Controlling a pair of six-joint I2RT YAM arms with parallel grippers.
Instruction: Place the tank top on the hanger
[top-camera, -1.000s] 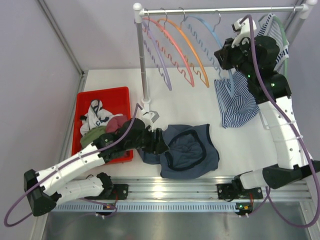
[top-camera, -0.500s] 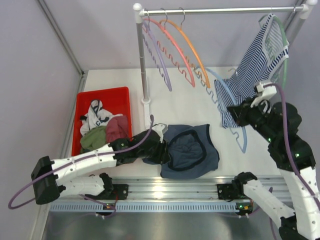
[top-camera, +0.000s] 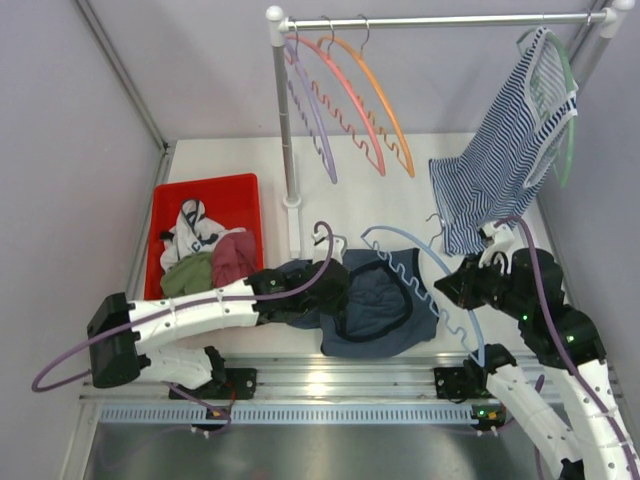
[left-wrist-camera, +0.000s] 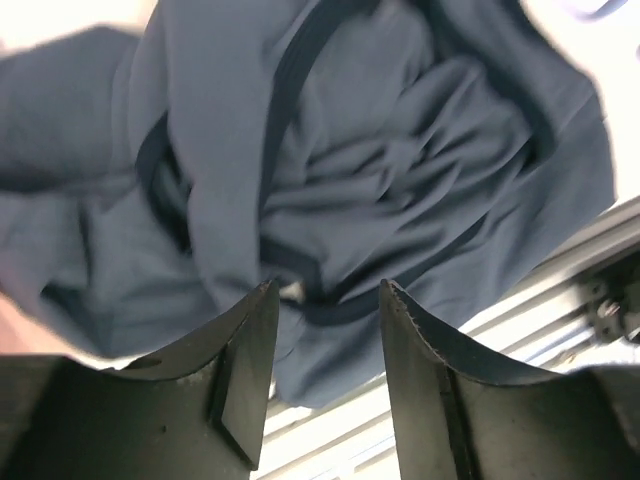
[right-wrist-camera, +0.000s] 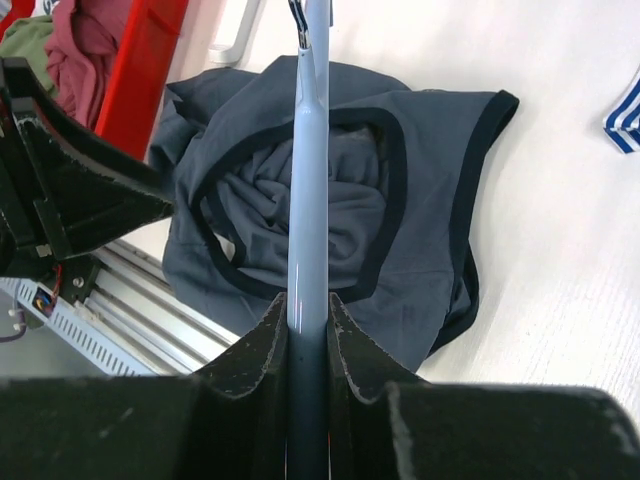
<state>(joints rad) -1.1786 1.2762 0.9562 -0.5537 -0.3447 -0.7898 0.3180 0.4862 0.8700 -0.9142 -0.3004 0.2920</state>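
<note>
The slate-blue tank top (top-camera: 385, 305) lies crumpled on the white table near the front edge. It also shows in the left wrist view (left-wrist-camera: 380, 170) and the right wrist view (right-wrist-camera: 420, 230). My right gripper (top-camera: 452, 287) is shut on the light-blue hanger (top-camera: 420, 248) and holds it over the top's right half. In the right wrist view the hanger (right-wrist-camera: 308, 170) runs straight out from the gripper (right-wrist-camera: 308, 300) across the neck opening. My left gripper (top-camera: 335, 290) is open and empty, low over the top's left side, with fabric below the gripper (left-wrist-camera: 325, 290).
A red bin (top-camera: 205, 185) of clothes stands at the left. The rack post (top-camera: 285, 130) rises behind the top, with purple, pink and orange hangers (top-camera: 375, 110) on the rail. A striped top (top-camera: 500, 165) hangs on a green hanger at the right. An aluminium rail (top-camera: 330, 375) runs along the front edge.
My right arm has taken the light-blue hanger off the rail and brought it down and forward to over the tank top. My left gripper has come down over the top.
</note>
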